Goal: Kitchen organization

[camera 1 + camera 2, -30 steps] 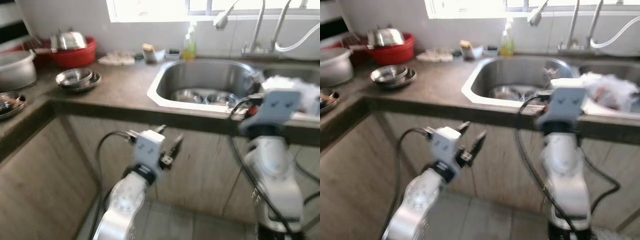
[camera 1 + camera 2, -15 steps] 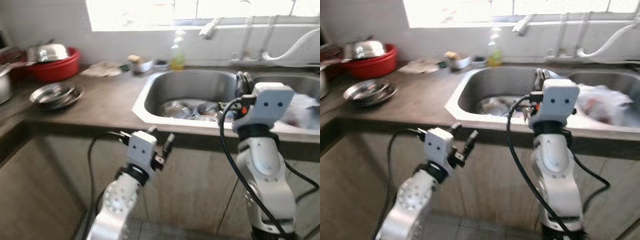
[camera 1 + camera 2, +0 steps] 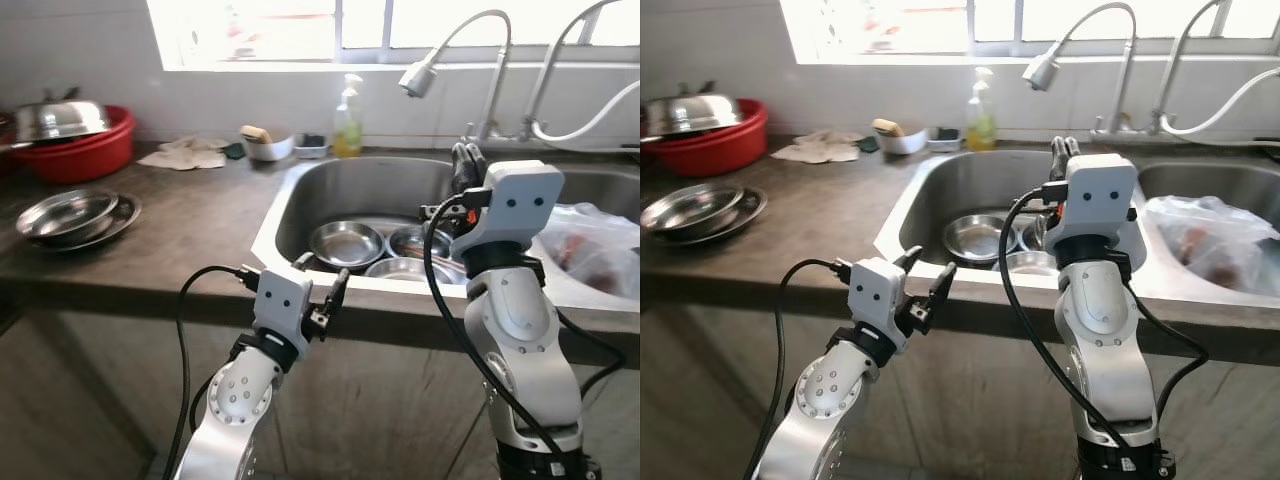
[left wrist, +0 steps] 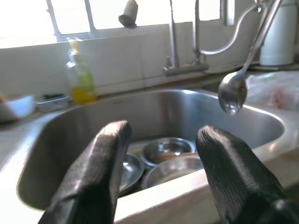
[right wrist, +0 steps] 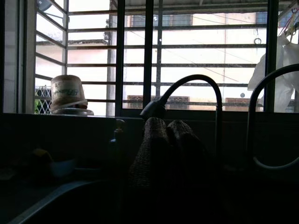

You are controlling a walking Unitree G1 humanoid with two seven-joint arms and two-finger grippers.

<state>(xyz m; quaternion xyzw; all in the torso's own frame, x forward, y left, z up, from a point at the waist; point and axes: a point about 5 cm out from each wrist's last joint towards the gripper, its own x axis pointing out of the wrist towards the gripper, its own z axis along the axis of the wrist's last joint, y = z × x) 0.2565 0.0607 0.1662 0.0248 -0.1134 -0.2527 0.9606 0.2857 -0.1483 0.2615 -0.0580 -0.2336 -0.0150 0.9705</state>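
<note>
Left eye view: stainless steel sink basin (image 3: 300, 190) set in a dark grey countertop (image 3: 190, 215); three round steel bowls (image 3: 345, 243) lie together on the basin floor. Curved chrome faucet with spray head (image 3: 420, 75) stands behind the basin; yellow dish-soap bottle (image 3: 348, 120) on the ledge beside a small white dish (image 3: 265, 147). Stacked steel plates (image 3: 65, 215) on the counter at far left; red plastic tub (image 3: 75, 150) behind them, with a steel lid on top. Clear plastic bag with reddish contents (image 3: 600, 245) in the second basin on the right. Left gripper (image 3: 318, 285) held above the counter edge in front of the sink, fingers spread, nothing between them. Right gripper (image 3: 465, 165) raised over the basin's right side, fingers pointing up and pressed together.

Right eye view: same scene; a crumpled pale cloth (image 3: 820, 150) lies on the counter near the wall.

Left wrist view: two black fingers (image 4: 98, 172) parted wide, empty, aimed into the basin at the bowls. A steel spoon (image 4: 232, 93) hangs bowl-down at the right gripper's side of the sink; what holds it cannot be told.

Right wrist view: dark; closed black fingers (image 5: 163, 154) against a barred window (image 5: 159, 56), with a round labelled container (image 5: 67, 95) on the sill
</note>
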